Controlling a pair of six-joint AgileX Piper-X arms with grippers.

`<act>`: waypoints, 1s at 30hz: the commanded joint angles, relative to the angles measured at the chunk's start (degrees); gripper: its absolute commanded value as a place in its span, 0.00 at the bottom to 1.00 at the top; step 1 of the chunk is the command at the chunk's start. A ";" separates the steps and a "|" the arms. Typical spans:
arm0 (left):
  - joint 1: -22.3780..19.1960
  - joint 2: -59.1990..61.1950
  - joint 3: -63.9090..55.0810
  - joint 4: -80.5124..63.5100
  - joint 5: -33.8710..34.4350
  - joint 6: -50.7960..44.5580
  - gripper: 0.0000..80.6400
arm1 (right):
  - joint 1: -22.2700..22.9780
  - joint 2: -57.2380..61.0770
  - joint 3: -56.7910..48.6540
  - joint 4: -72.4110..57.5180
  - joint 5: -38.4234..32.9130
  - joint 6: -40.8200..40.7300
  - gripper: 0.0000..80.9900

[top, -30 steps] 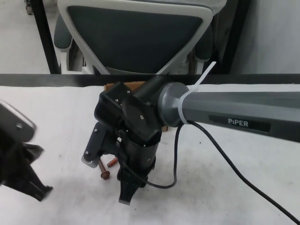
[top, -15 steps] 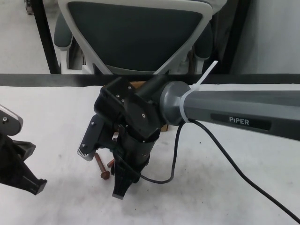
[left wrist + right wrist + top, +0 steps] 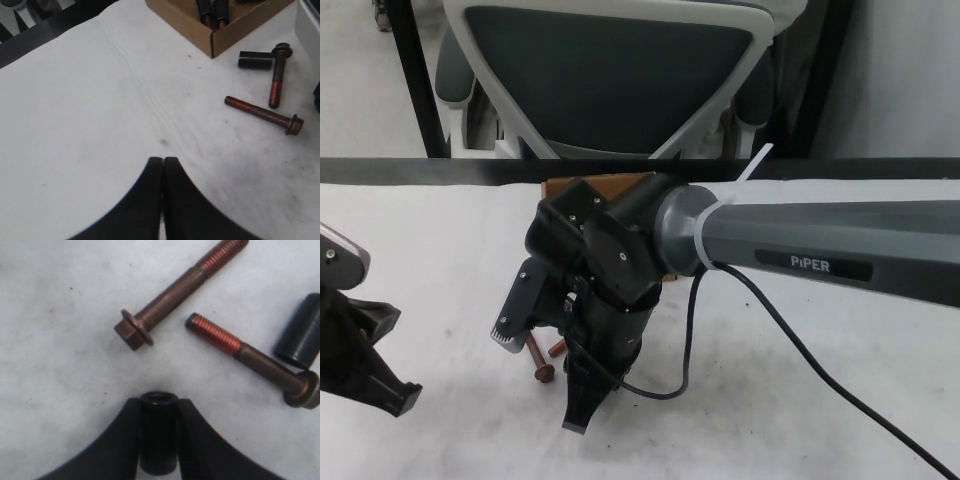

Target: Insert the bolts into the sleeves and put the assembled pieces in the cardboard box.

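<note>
One sleeve (image 3: 159, 450) sits clamped between your right gripper (image 3: 159, 407) fingers. Just beyond, two bolts (image 3: 170, 295) (image 3: 250, 360) and a second sleeve (image 3: 300, 332) lie on the table (image 3: 75, 100). Your left gripper (image 3: 163, 165) is closed, empty; the cardboard box (image 3: 185, 22) lies farther off.

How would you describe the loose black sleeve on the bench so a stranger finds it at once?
Start at the brown cardboard box. Beside its corner, on the white bench, lies the short black cylindrical sleeve, next to the head of a copper-coloured bolt. Unlike that bolt, it is black, stubby and unthreaded.
</note>
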 commanded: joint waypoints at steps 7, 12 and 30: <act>0.02 -0.52 -0.18 -1.50 6.44 1.50 0.01 | -1.05 -0.78 0.11 4.31 -3.48 1.84 0.00; 0.02 -0.52 -0.18 -3.34 11.02 1.50 0.01 | -1.05 -5.07 2.88 3.60 -3.59 1.83 0.00; -14.23 -0.52 -2.30 -10.09 5.36 -8.58 0.01 | -0.93 -42.19 40.07 -22.31 -9.06 16.09 0.00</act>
